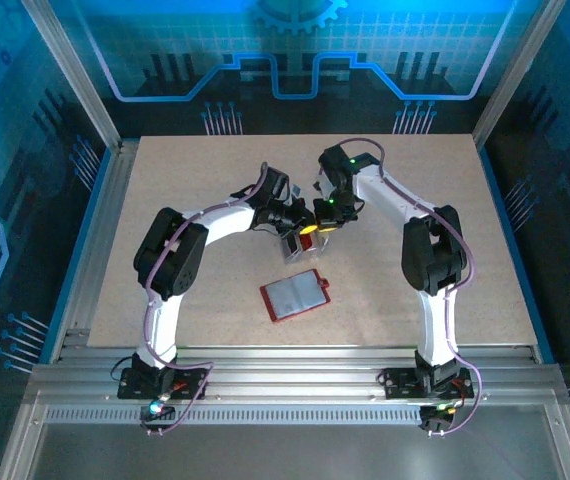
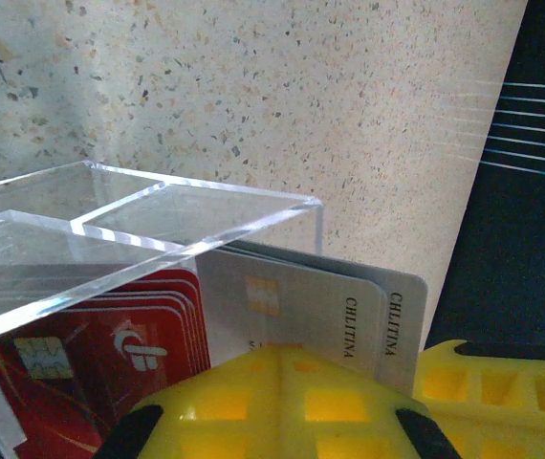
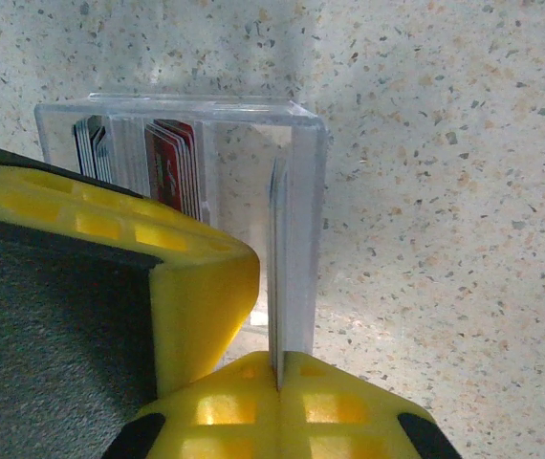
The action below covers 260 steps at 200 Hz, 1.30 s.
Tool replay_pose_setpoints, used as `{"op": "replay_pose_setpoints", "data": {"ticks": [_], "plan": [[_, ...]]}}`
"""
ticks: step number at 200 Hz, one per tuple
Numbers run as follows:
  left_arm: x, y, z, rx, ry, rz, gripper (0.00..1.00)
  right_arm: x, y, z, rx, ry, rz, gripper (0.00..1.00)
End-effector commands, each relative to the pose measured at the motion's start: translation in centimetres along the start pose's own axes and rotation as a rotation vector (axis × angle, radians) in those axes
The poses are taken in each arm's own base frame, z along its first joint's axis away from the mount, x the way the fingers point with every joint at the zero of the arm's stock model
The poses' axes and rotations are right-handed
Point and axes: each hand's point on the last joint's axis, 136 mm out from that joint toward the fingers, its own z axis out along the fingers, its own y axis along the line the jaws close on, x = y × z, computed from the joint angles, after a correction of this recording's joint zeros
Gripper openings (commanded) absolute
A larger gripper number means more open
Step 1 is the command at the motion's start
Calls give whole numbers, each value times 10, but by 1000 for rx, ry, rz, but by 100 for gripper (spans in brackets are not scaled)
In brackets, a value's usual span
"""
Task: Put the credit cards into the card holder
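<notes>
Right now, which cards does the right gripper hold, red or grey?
The grey cards, edge-on and together, pinched by the right gripper; the red cards sit stacked in the clear box.

White arms (image 1: 215, 222), black joints (image 1: 165, 262), yellow fingers (image 2: 282, 402)

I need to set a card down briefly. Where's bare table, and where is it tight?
Bare table runs along the far edge beyond both grippers, and on the outer side of each arm. It is tight in the middle, where the left gripper, the right gripper pinching credit cards and the clear box meet, with the open card holder just nearer.
</notes>
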Motion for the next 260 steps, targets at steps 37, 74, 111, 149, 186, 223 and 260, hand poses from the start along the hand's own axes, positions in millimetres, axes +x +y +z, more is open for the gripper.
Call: {"op": "replay_pose_setpoints", "data": {"ticks": [37, 74, 111, 149, 186, 223, 260], "plan": [[11, 54, 26, -159, 24, -54, 1, 2, 20, -20, -86, -13, -18, 16], [10, 58, 29, -163, 24, -59, 1, 1, 22, -25, -105, -17, -19, 20], [9, 59, 30, -169, 23, -58, 1, 0, 23, -25, -105, -15, -22, 14], [10, 64, 31, -188, 25, -59, 1, 0, 23, -27, -114, -17, -20, 8], [11, 67, 31, -199, 26, -59, 0, 0, 26, -28, -142, -18, -16, 0], [12, 74, 31, -220, 24, -60, 0, 0, 29, -37, -171, -38, -13, 0], [11, 78, 30, -247, 15, -55, 0, 1, 29, -42, -195, -44, -1, 0]]}}
